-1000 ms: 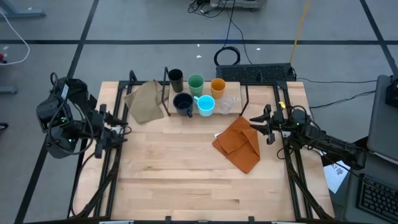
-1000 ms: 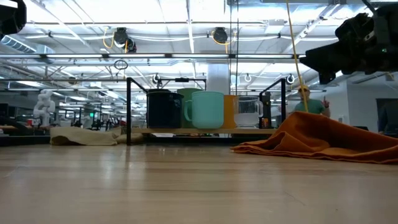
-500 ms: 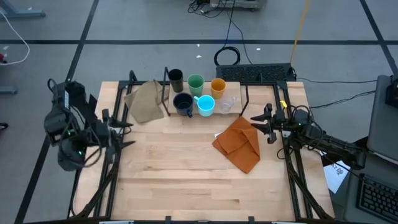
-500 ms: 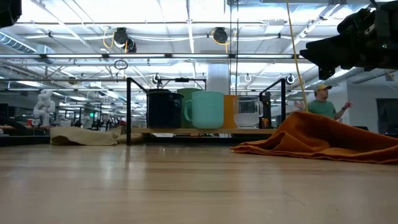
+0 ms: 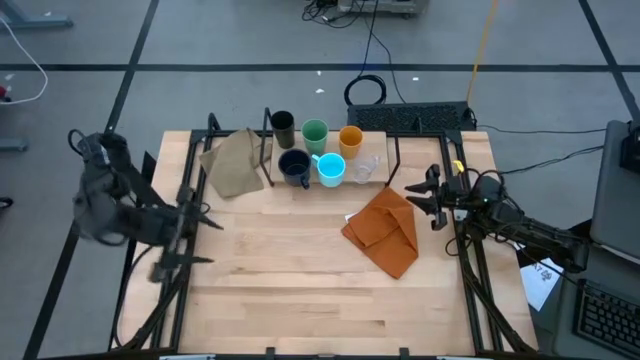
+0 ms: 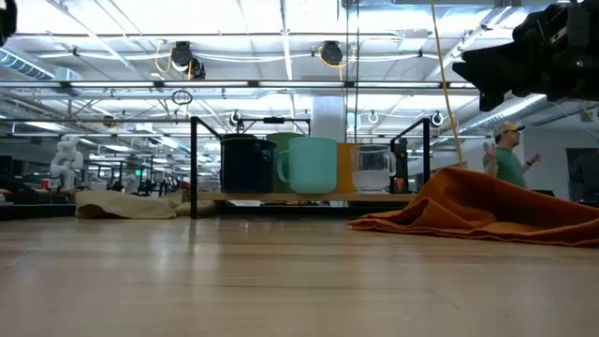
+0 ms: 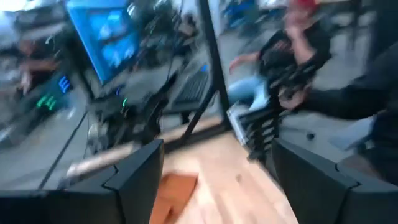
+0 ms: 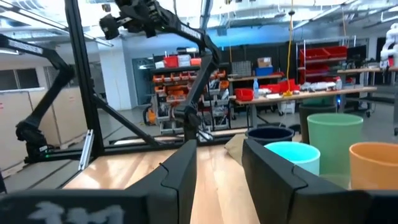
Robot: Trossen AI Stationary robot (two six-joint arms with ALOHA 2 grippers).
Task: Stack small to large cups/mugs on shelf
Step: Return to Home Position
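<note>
Backing away is all that remains for me, I judge, because all six vessels stand upright on the shelf [image 5: 378, 145]. None is nested in another. Along its far edge stand the dark brown cup [image 5: 282, 124], green cup [image 5: 315, 133] and orange cup [image 5: 351, 138]. Along its near edge stand the dark navy mug [image 5: 294, 166], light blue mug [image 5: 331, 169] and small clear cup [image 5: 368, 168].

The shelf's long axis runs across the worktop [image 5: 290, 290], so the two rows lie broadside between my arms. My right jaws are the nearer pair. They hang just off the shelf's right end and a little nearer the front, above the edge of the orange cloth [image 5: 385, 232]. They stand parted and empty, with my right arm [image 5: 520, 228] stretched low toward the shelf from outside the worktop.

My left jaws are well apart from the shelf's left end, beyond the tan cloth [image 5: 232, 162]. They are spread wide and hold nothing, and my left arm [image 5: 110, 205] is folded at the worktop's side.

Any pull-back should lead away from the shelf's ends, not across the rows.
</note>
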